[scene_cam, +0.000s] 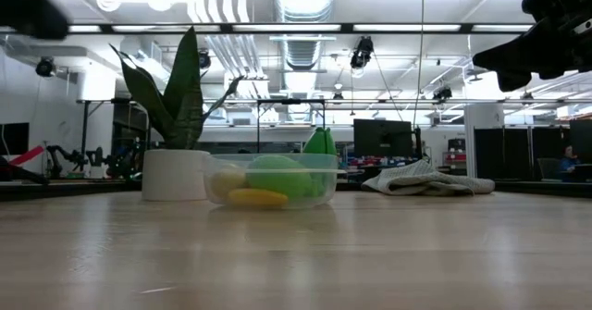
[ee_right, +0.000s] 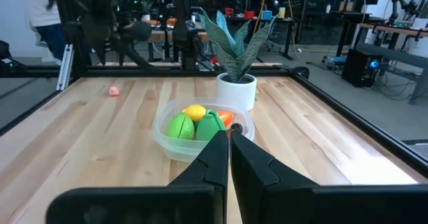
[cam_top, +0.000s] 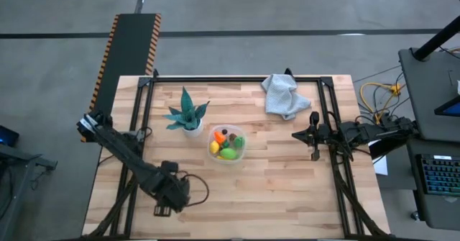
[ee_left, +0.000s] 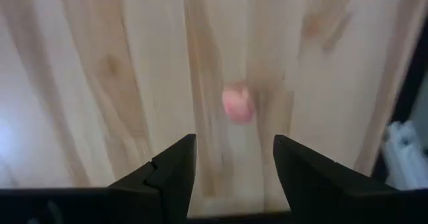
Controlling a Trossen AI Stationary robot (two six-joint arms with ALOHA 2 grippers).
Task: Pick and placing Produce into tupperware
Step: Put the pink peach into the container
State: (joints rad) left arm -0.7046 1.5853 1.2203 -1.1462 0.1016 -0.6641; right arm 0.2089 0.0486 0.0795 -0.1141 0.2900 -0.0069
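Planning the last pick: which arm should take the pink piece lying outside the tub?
The left. Its open claw hangs right over the pink piece; the right claw is shut, facing the tub.

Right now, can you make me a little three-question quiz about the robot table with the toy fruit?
1. True or false: the tupperware is empty.
2. Which gripper has its fingers apart above the pink piece? A) left gripper B) right gripper
3. Fill in: the grey cloth lies at the table's ___ edge, past the potted plant.

Key:
1. False; it holds green, yellow and orange produce.
2. A; the right gripper's fingers are closed together.
3. Far.
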